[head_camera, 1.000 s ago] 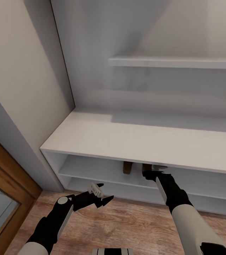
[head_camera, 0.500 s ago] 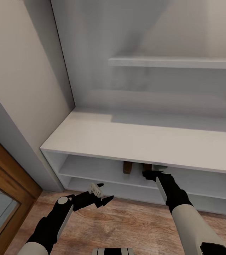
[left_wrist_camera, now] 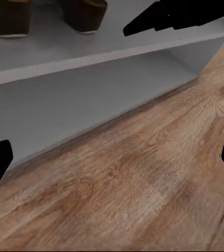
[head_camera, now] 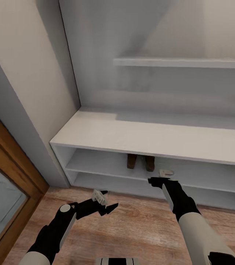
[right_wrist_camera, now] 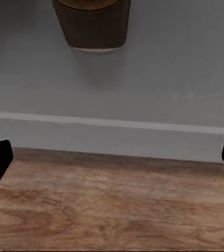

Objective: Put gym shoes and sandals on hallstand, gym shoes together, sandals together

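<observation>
Two dark brown sandals [head_camera: 132,161] [head_camera: 149,163] stand side by side, heels outward, on the upper shelf of the light grey hallstand [head_camera: 146,138]. The left wrist view shows both sandals [left_wrist_camera: 7,18] [left_wrist_camera: 83,10]; the right wrist view shows one sandal heel [right_wrist_camera: 93,23]. My right gripper [head_camera: 159,177] hangs open just in front of the shelf edge, below the sandals, holding nothing. My left gripper [head_camera: 106,202] is open and empty, low over the wood-plank corridor floor [head_camera: 139,224]. The gym shoes are out of view.
A wood-framed door with a glass panel [head_camera: 7,191] stands at the left beside a beige wall. A wall shelf [head_camera: 183,62] juts out above the hallstand's flat top. The lower compartment [left_wrist_camera: 64,110] is open toward me.
The whole view has shifted, so the camera moved: the hallstand sits slightly farther off and both sandals show more fully. My right gripper now stands clear of the shelf edge.
</observation>
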Motion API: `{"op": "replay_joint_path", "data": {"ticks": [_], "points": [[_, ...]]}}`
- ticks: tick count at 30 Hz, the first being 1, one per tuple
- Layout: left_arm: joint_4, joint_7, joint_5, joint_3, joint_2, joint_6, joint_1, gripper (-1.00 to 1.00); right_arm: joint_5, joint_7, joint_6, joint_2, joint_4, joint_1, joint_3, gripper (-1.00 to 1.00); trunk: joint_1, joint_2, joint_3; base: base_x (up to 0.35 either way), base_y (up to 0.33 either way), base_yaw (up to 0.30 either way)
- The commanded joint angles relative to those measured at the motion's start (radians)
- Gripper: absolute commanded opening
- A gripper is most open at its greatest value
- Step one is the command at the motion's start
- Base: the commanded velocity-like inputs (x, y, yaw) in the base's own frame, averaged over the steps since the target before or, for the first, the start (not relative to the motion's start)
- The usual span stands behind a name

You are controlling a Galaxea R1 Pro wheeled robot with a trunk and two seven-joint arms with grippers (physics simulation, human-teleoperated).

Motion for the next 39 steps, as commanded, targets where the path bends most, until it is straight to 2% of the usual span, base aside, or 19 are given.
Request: {"op": "replay_joint_path", "data": {"ticks": [1,29,35,37,39], "points": [[-0.002,-0.004,-0.004,0.002,0.000,0.006,0.000,1.00,0.008,0.002,0.005,0.001,-0.002,0.000,-0.004,1.00,-0.001,0.000,-0.001,-0.336,0.000,0.000],[-0.005,-0.005,-0.007,0.002,0.000,0.007,0.000,1.00,-0.001,0.009,0.005,0.001,-0.007,0.000,-0.006,1.00,-0.001,0.000,-0.001,-0.338,0.000,0.000],[-0.046,-0.007,-0.007,0.007,0.001,0.010,-0.002,1.00,-0.002,0.009,0.005,0.002,-0.005,0.009,-0.007,1.00,-0.001,0.000,-0.001,-0.338,0.000,0.000],[-0.127,-0.003,0.000,0.007,0.001,0.010,-0.003,1.00,-0.003,0.009,0.005,0.001,-0.007,0.010,-0.007,1.00,-0.001,0.000,-0.001,-0.186,0.000,-0.036],[-0.129,-0.002,0.000,0.008,0.001,0.009,-0.003,1.00,-0.003,0.009,0.006,0.002,-0.008,0.010,-0.007,1.00,-0.001,0.000,0.000,-0.020,0.000,-0.149]]}}
